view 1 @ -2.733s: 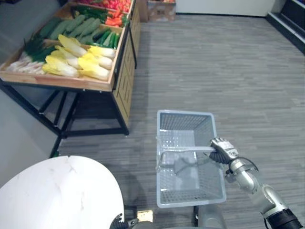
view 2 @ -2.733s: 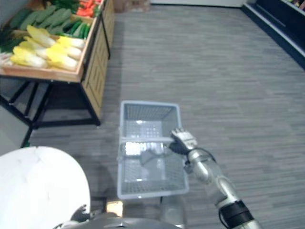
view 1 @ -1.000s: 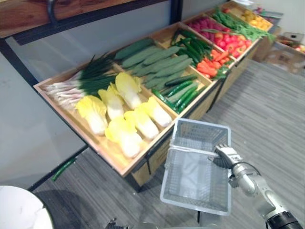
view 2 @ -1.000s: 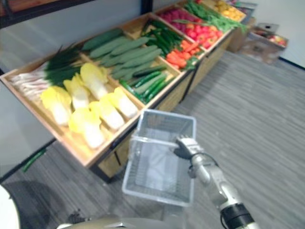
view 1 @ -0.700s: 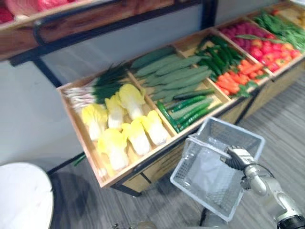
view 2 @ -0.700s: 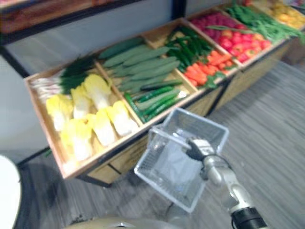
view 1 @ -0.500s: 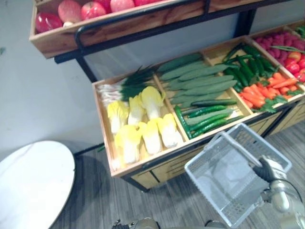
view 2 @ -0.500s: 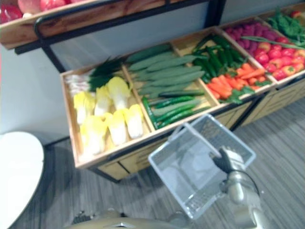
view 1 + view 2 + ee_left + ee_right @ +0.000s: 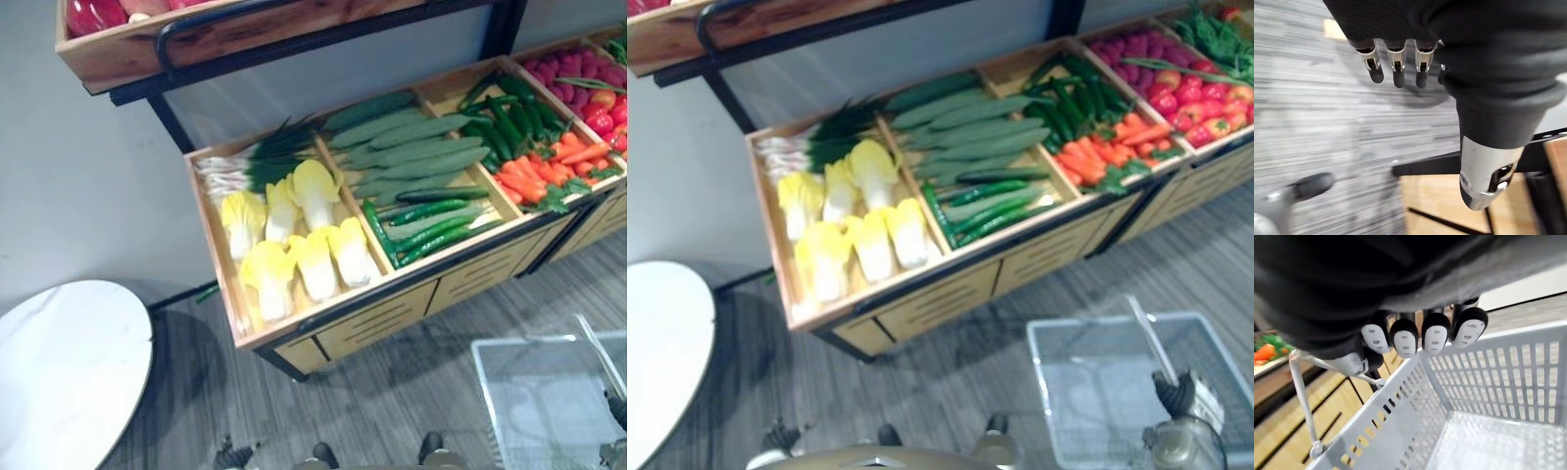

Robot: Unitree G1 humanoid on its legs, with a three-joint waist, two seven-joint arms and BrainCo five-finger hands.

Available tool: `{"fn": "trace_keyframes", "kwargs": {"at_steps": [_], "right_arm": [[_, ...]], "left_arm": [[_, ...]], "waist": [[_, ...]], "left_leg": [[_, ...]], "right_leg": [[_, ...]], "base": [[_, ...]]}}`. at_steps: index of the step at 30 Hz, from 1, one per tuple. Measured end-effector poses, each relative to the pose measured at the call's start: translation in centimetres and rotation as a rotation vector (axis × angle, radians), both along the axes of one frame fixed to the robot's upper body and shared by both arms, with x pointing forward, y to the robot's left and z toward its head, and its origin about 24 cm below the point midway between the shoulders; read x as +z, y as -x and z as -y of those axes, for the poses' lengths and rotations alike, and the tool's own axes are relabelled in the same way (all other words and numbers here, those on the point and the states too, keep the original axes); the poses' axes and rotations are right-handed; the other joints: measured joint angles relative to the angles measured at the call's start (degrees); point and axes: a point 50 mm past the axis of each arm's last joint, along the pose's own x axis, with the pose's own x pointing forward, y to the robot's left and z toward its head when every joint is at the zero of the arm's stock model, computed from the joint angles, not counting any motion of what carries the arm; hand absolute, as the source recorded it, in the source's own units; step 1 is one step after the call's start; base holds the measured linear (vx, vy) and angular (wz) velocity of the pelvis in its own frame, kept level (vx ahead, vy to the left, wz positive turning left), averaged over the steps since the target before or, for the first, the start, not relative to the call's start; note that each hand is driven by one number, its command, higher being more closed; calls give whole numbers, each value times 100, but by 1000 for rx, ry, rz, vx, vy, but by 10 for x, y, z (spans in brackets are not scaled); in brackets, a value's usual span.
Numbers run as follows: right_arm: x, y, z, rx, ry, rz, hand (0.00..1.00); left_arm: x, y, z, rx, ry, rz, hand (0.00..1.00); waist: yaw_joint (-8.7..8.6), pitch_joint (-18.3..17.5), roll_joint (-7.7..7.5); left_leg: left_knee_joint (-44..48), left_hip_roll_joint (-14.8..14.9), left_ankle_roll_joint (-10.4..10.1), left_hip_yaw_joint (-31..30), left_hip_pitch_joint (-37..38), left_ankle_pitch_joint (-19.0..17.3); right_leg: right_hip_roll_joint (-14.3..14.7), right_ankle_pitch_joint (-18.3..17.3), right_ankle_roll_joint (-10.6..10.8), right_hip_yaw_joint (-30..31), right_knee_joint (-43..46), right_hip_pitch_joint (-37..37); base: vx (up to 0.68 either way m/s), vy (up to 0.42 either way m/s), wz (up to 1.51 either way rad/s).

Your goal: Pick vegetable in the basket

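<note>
— Basket (image 9: 1097, 392) position, please?
— I have it low at my right, over the grey floor (image 9: 950, 367), just in front of the wooden stand (image 9: 950, 286). My right hand (image 9: 1187, 394) is clenched round its wire handle (image 9: 1151, 345). In the right wrist view the fingers (image 9: 1420, 335) curl over that handle, and the mesh bottom shows bare below them.
— And your left hand?
— Released. The left hand (image 9: 1484, 63) hangs over the floor with its fingers (image 9: 1396, 66) straight and the thumb apart, grasping nothing. A round white bench (image 9: 69, 362) sits at my near left.
— Where are the vegetables?
— In the stand's tray, apart from the basket. Pale yellow cabbages (image 9: 857, 220) lie along the front edge at the left corner. Behind them, at the back-left corner, are spring onions (image 9: 813, 147). In the next compartment, slim dark cucumbers (image 9: 985, 211) lie by the front edge, with larger green cucumbers (image 9: 965, 127) behind. Further right, carrots (image 9: 1102, 157) sit at the front, and red vegetables (image 9: 1181, 93) lie in the compartment toward the right end.
— Anything beyond that?
— An upper shelf (image 9: 245, 34) runs above the tray's back edge, with red fruit (image 9: 88, 15) at its left end.
</note>
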Motion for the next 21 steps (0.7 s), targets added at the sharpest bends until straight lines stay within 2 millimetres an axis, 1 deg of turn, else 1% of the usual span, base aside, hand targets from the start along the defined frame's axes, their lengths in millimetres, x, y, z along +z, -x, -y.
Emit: {"fn": "trace_keyframes", "kwargs": {"at_steps": [2,3,5,6,8,10,13,17,21], "right_arm": [[-15,14,-2,-66,-62,-46,100],[-17,16,-3,-73,-71,-52,100],[-26,23,-9,-104,-108,-65,100],[-29,26,-11,-113,-121,-71,100],[-43,33,-19,-163,-185,-89,100],[-52,36,-26,-210,-237,-83,100],[-58,38,-30,-247,-275,-73,100],[-60,29,-35,-225,-288,-59,100],[-61,22,-40,-184,-295,-68,100]], "left_arm": [[27,-26,-3,28,-65,184,0],[33,-31,-3,37,-81,228,0],[58,-48,-3,75,-145,355,0],[64,-51,-4,75,-175,377,0],[86,-63,-5,67,-274,474,0],[100,-71,-5,65,-321,539,0],[113,-78,-2,71,-357,600,0],[119,-86,-2,93,-389,630,0],[130,-99,-9,104,-425,671,0]], "waist": [[2,0,4],[-1,0,5],[-5,7,-6],[-9,12,-14],[-16,19,-40],[-14,26,-50],[-21,37,-67],[-19,63,-131],[-49,81,-211]], "left_leg": [[-37,-9,50,-113,1,35],[-62,-17,57,-135,5,41],[-90,-41,62,-156,21,47],[-93,-44,62,-163,31,47],[-111,-55,64,-230,57,47],[-120,-59,66,-247,56,49],[-132,-64,65,-267,110,48],[-177,-60,64,-158,208,47],[-189,-40,18,-19,265,15]], "right_leg": [[10,-1,-4,-25,3,4],[15,0,-5,-30,4,2],[10,0,-6,-36,18,3],[5,0,-6,-34,38,3],[1,-3,-8,17,79,29],[2,-2,-9,22,78,35],[5,-3,-9,46,74,100],[30,-14,-25,233,72,109],[67,-16,-29,391,39,85]], "base": [[51,-22,4],[46,-19,4],[50,-5,3],[52,-1,3],[47,-1,9],[29,-4,9],[12,-4,4],[-17,-11,-13],[-23,-22,-19]]}}
